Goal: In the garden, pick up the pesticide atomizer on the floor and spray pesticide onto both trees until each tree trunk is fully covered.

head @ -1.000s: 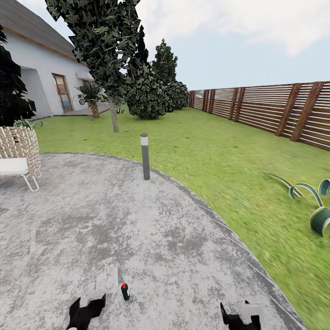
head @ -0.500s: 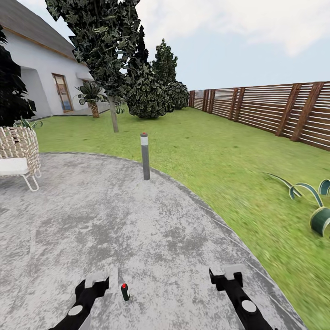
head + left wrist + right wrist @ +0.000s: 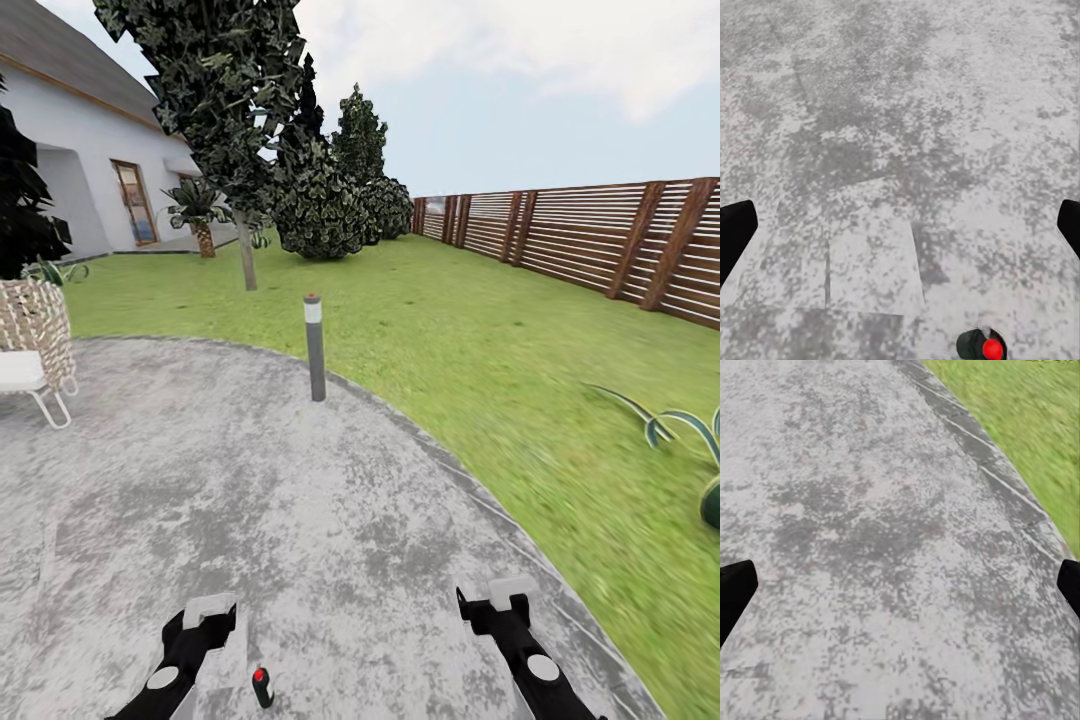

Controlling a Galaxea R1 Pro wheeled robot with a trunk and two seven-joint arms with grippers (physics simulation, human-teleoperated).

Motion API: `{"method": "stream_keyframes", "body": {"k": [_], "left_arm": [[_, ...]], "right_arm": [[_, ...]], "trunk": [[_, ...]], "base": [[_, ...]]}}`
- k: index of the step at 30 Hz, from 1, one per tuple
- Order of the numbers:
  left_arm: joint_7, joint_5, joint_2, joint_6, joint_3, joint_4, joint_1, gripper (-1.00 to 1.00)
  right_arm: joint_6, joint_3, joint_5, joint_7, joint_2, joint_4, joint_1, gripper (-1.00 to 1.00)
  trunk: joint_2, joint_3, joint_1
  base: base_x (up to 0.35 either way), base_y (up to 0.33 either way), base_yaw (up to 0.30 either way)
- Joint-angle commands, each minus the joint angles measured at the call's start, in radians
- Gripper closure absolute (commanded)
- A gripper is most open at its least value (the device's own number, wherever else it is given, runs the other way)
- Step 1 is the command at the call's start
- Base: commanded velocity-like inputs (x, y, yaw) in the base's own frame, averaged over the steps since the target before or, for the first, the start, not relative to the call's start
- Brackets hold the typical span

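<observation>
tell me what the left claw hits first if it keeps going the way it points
Probably bare grey paving: the left claw looks down on it, open. The pesticide atomizer sits off that line, though depth is unclear.

Dark red-capped pesticide atomizer point(image 3: 262, 687) upright on grey paving point(image 3: 300, 500)

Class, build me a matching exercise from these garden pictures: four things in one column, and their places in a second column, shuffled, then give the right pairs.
Things:
1. pesticide atomizer
2. bollard post
3. wicker chair
4. wooden fence

Places:
A. far side of the lawn, at the head view's right
B. paving's left edge
C. on the paving beside the left gripper
D. upright at the paving's far rim, by the grass

Pairs: 1-C, 2-D, 3-B, 4-A
</observation>
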Motion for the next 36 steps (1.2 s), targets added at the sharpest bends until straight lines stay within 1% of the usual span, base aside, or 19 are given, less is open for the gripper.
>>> {"method": "stream_keyframes", "body": {"k": [1,6,20,27,34,35,36], "left_arm": [[0.000,0.000,0.000,0.000,0.000,0.000,0.000,-1.00],[0.001,0.000,0.000,-0.004,0.001,0.000,0.000,-1.00],[-0.006,-0.001,-0.002,-0.009,-0.003,0.001,0.002,-1.00],[-0.006,-0.003,-0.007,-0.010,-0.003,0.003,0.002,-1.00],[-0.006,-0.003,-0.008,-0.016,-0.001,0.003,0.002,-1.00],[-0.006,-0.003,-0.008,-0.028,-0.001,0.003,0.002,-1.00],[-0.006,-0.004,-0.007,-0.057,-0.001,0.003,0.002,-1.00]], "right_arm": [[0.000,0.000,0.000,0.000,0.000,0.000,0.000,-1.00],[0.000,0.000,0.000,0.000,0.000,0.000,0.000,-1.00],[0.000,0.000,0.000,-0.003,0.000,0.000,0.000,-1.00],[-0.001,-0.001,0.000,-0.008,0.000,0.000,0.000,-1.00],[-0.004,-0.003,-0.002,-0.009,0.000,-0.003,0.000,-1.00],[-0.004,-0.003,-0.002,-0.009,-0.001,-0.003,0.000,-1.00],[-0.004,-0.003,-0.002,-0.009,-0.001,-0.002,0.000,-1.00]], "trunk": [[0.000,0.000,0.000],[0.000,0.000,0.000],[0.000,-0.001,0.000],[-0.049,-0.032,0.027],[-0.098,-0.054,0.054],[-0.105,-0.057,0.058],[-0.112,-0.061,0.061]], "base": [[0.315,0.000,0.000],[0.109,0.000,0.000],[0.007,0.000,0.000],[0.000,0.000,0.000],[0.000,0.000,0.000],[0.000,0.000,0.000],[0.000,0.000,0.000]]}}
